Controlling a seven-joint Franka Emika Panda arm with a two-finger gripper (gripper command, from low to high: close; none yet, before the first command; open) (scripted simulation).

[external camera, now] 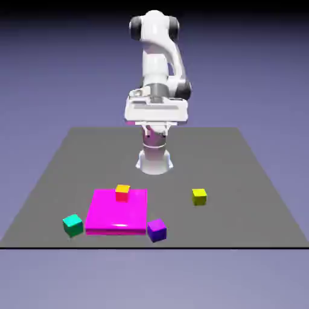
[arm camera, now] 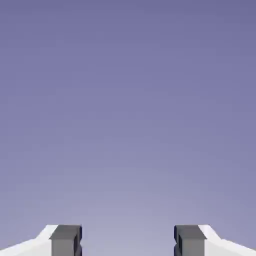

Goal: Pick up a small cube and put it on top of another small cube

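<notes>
The small purple cube with a brighter violet top [external camera: 157, 229] sat on the grey bench [external camera: 253, 199] near its front edge, just off the front right corner of the flat magenta square slab [external camera: 114, 214] as the exterior view showed it; you could not tell whether the two touched. A small cube with an orange top and red sides [external camera: 122, 192] rested on the slab at its back edge. A small teal cube [external camera: 73, 225] lay on the bench just beside the slab's front left corner, and a small yellow cube [external camera: 199, 196] stood well apart to the exterior view's right.

You would have found the white robot arm [external camera: 158, 60] folded up at the far side of the bench, its hand [external camera: 157, 110] held high, well above and behind all the cubes. In the hand view the two grey fingers [arm camera: 66, 240] stood spread apart with nothing between them; only the plain blue-violet backdrop [arm camera: 128, 100] filled that view, so they gripped nothing.
</notes>
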